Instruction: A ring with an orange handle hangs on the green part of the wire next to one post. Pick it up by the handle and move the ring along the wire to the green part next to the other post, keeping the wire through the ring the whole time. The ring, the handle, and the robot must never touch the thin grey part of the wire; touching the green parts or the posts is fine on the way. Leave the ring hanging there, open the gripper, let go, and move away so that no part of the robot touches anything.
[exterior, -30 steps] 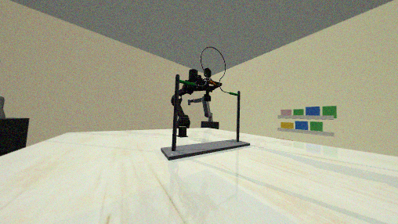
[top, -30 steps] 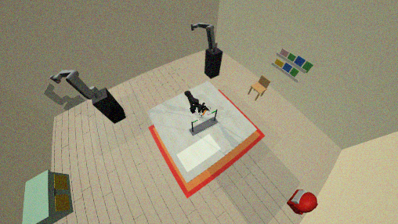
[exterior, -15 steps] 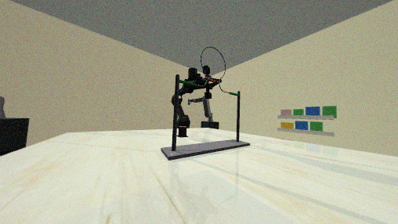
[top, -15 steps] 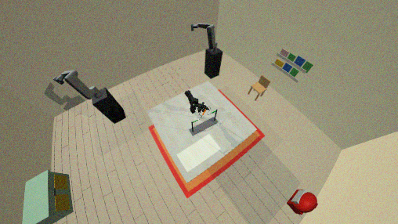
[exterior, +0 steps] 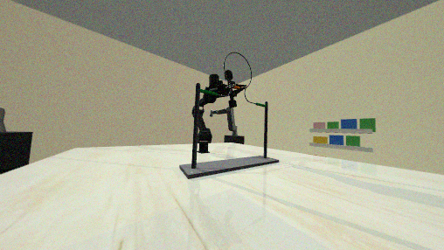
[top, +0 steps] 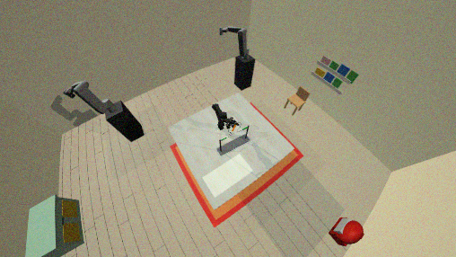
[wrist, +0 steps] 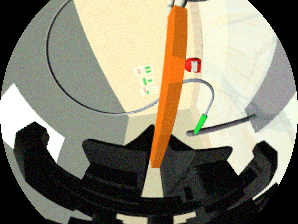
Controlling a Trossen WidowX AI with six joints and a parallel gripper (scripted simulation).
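Observation:
My gripper (top: 232, 125) (wrist: 154, 128) is shut on the orange handle (top: 233, 128) (exterior: 237, 86) (wrist: 173, 75), which runs up the wrist view from between the fingers. Only the handle's pale prongs show at the top edge there; the ring itself is cut off, and in the top and exterior views it is too small to tell. The thin wire (exterior: 251, 72) (wrist: 48, 45) makes a tall loop between a green part (exterior: 209, 92) by the left post (exterior: 196, 127) and a green part (exterior: 261, 104) (wrist: 200, 123) by the right post (exterior: 265, 131). The gripper and handle are near the loop's lower part; contact cannot be told.
The posts stand on a grey base (top: 233, 146) (exterior: 232, 165) on the marble table (top: 193, 137) (exterior: 109, 197). A pale rectangle (top: 228, 175) lies in front of the base. Two other arms on black pedestals (top: 125, 122) (top: 244, 73) and a chair (top: 297, 100) stand beyond the table.

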